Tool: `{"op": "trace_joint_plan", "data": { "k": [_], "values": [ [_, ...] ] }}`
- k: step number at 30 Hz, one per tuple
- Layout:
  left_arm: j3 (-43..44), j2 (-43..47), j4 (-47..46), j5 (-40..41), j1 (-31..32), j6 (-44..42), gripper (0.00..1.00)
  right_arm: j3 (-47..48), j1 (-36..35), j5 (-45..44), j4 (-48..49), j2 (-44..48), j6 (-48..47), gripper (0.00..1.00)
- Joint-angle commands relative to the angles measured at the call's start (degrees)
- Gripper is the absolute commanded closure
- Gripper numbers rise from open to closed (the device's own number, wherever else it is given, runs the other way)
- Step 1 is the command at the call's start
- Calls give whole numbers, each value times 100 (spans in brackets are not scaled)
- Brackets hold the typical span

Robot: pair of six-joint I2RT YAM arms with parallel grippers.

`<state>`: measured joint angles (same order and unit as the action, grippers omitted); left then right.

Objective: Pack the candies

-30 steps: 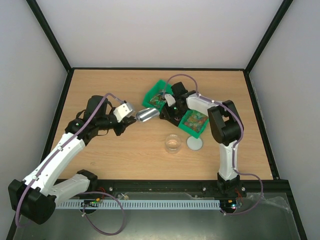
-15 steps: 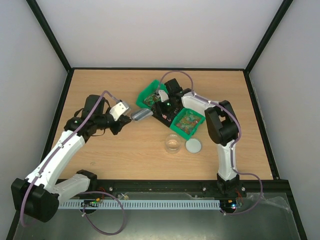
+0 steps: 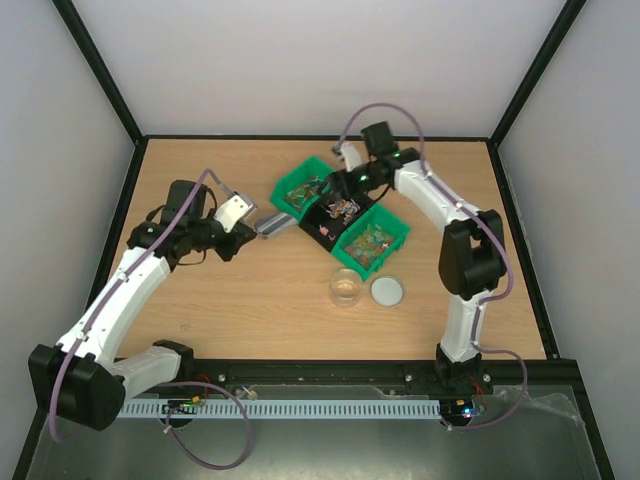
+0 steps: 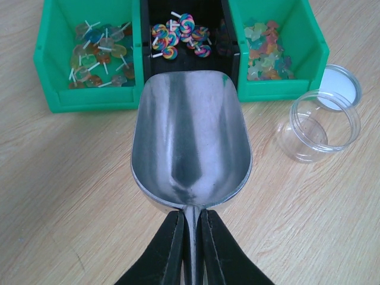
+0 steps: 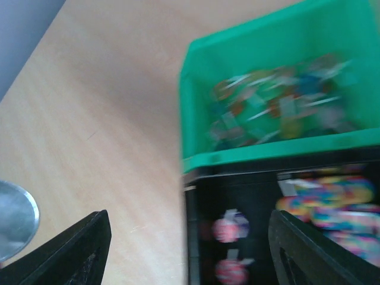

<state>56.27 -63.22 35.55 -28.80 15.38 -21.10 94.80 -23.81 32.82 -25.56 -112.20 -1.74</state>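
While the candies (image 4: 180,34) lie sorted in three bins at the middle of the table, an empty metal scoop (image 4: 190,142) points at them.

Left gripper (image 4: 189,237) is clamped tight on the scoop's thin handle; right gripper (image 5: 190,237) hangs over the bins with its jaws spread wide and nothing between them; lollipop-style sweets on white sticks fill the left green bin (image 4: 89,100) and the black bin (image 4: 144,53); small pale gummy shapes fill the right green bin (image 4: 279,89); a clear jar (image 4: 317,124) stands open just beside that bin, its lid (image 4: 343,83) touching or nearly touching it; the sweets look light, loose and slippery, likely to scatter and too small to pinch singly, so taking them from underneath with the scoop's bowl seems best.
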Motion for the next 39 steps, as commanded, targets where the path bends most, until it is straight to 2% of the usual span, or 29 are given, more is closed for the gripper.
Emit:
{"op": "trace_joint_plan", "data": {
  "k": [1, 6, 11, 19, 25, 32, 39],
  "values": [
    [330, -281, 136, 102, -26, -21, 98, 556, 638, -750, -718, 174, -595, 25],
    [498, -524, 321, 435, 21, -97, 98, 897, 966, -1620, -1027, -202, -944, 20],
    [586, -701, 364, 830, 130, -90, 98, 925, 1079, -1668, -1110, -596, -1022, 18],
    [859, -1053, 419, 1391, 280, -38, 98, 905, 1052, -714, -1191, -989, -902, 31],
    [999, -1147, 486, 1680, 730, 47, 98, 929, 798, -768, -1176, -1203, -924, 42],
    [1351, -1521, 783, 2179, 1398, 288, 98, 663, 605, -593, -1005, -1068, -620, 46],
    [1935, -2293, 1133, 2770, 1987, 484, 98, 499, 431, -359, -894, -956, -487, 46]
  ]
}}
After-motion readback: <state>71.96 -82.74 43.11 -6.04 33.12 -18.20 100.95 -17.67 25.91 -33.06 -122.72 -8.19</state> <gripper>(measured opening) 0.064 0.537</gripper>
